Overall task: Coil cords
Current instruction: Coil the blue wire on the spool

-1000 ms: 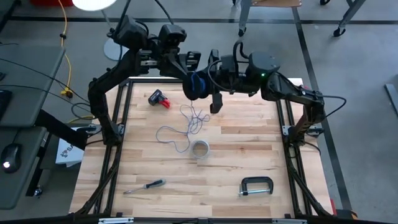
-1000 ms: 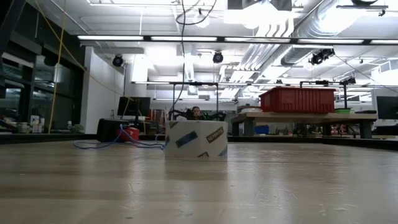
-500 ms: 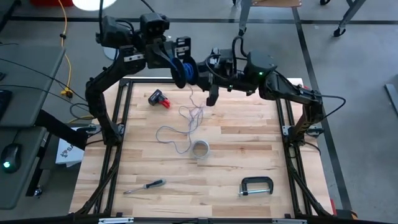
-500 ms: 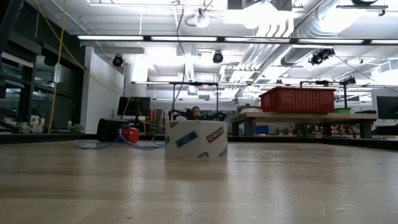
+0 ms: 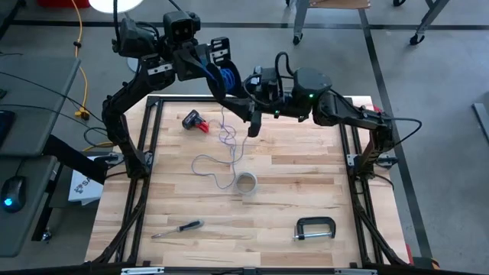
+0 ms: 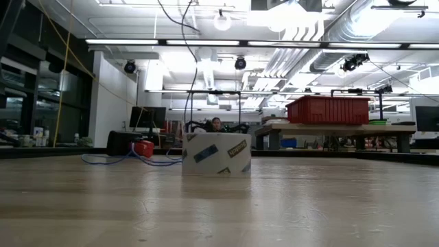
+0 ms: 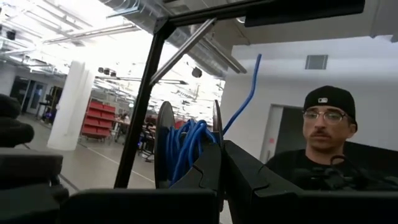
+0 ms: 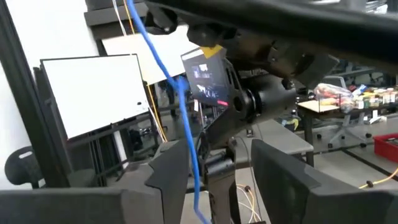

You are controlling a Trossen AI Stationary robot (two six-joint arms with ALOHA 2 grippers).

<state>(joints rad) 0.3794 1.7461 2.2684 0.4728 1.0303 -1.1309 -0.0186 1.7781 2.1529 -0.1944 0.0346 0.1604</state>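
Observation:
My left gripper (image 5: 221, 76) (image 7: 222, 149) is raised over the table's far edge, shut on a small spool (image 7: 189, 146) wound with the blue cord. From the spool the blue cord (image 5: 231, 99) drops to the table, where it lies in loose loops (image 5: 229, 139). It rests flat on the wood. My right gripper (image 5: 252, 126) (image 8: 217, 163) hangs just right of the spool, open, with the blue cord (image 8: 185, 134) passing between its fingers. My left gripper pinches the spool at one thin round flange (image 7: 216, 134), with the wound blue cord beside the fingers. The fingers slant upward. The spool is lifted clear of the table, and the cord trails slack from it. My right gripper: the blue cord runs close to one finger (image 8: 171, 171); whether it touches, I cannot tell.
On the table lie a red and black tool (image 5: 195, 121), a tape roll (image 5: 245, 183) (image 6: 216, 152), a screwdriver (image 5: 177, 227) and a C-clamp (image 5: 315, 228). A person in a black cap (image 7: 323, 137) stands beyond the table.
My left gripper has carried the spool up and toward the table's far left corner and has rolled, away from my right gripper. A longer stretch of blue cord now hangs from the spool to the table. My right gripper has shifted slightly left.

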